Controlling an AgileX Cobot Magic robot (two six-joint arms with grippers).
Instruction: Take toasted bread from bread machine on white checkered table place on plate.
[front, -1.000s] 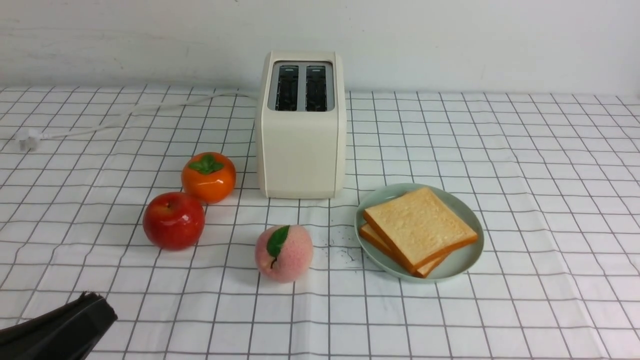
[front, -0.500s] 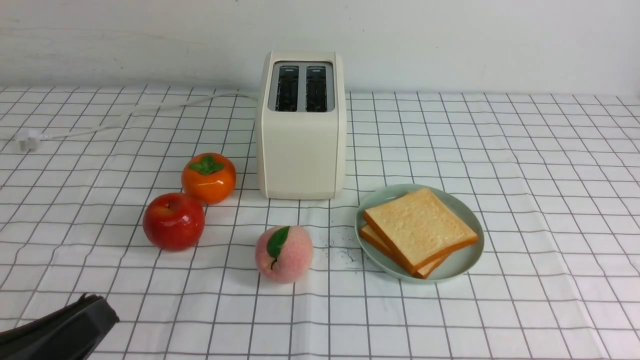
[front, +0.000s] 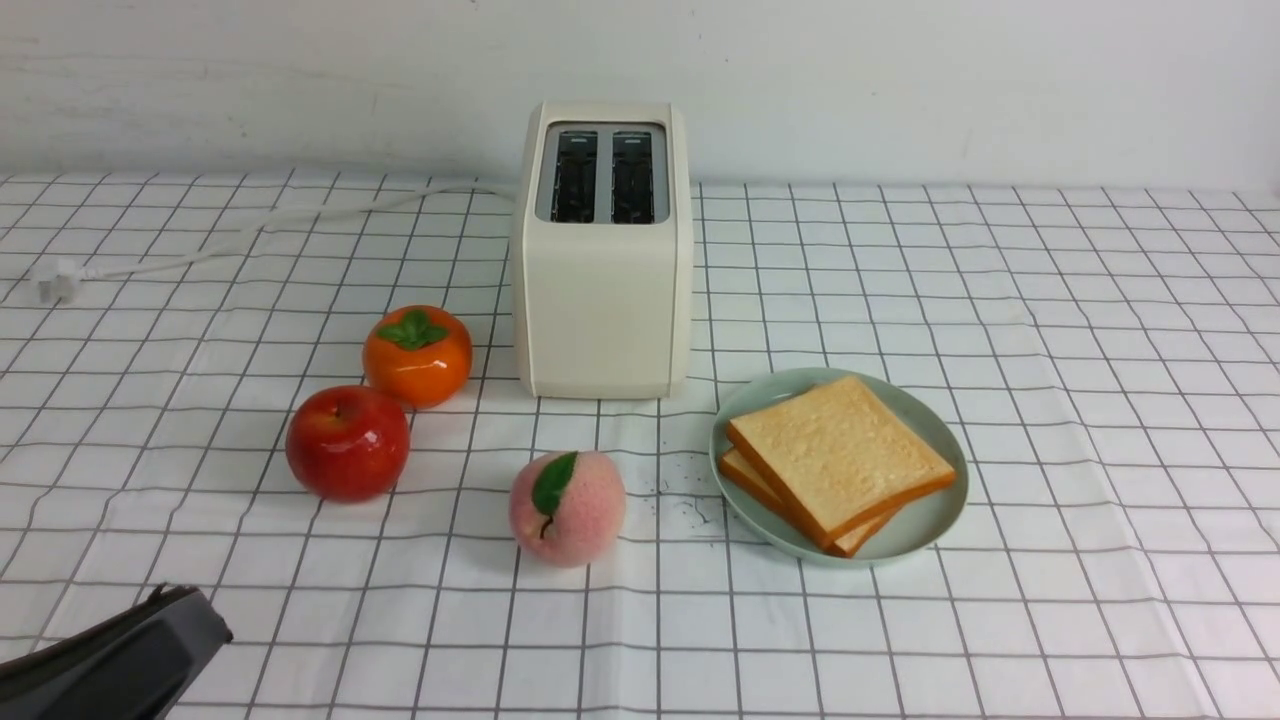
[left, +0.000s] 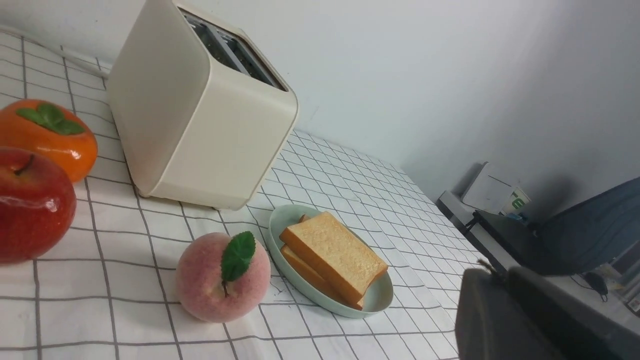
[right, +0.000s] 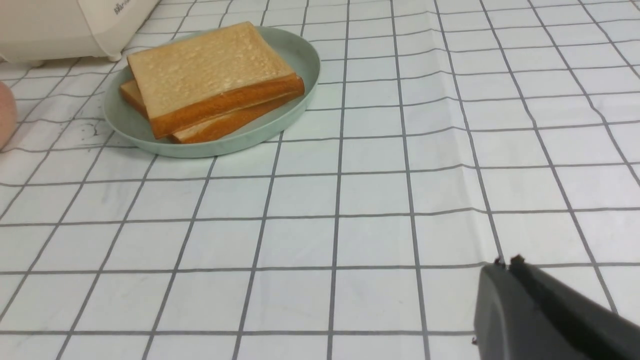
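Showing slots (front: 604, 175) (front, left wrist views), not right

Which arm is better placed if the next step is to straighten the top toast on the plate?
Probably the right: the toast and plate lie right of centre, while the peach sits between them and the left fingers.

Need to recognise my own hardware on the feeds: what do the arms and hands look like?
The left hand shows in the front view as a black, tapering shape with a ragged dark tip. The right hand, in its wrist view, looks dark grey to black, also with a rough tip. No cables or markings show on either; the arms themselves are out of frame.
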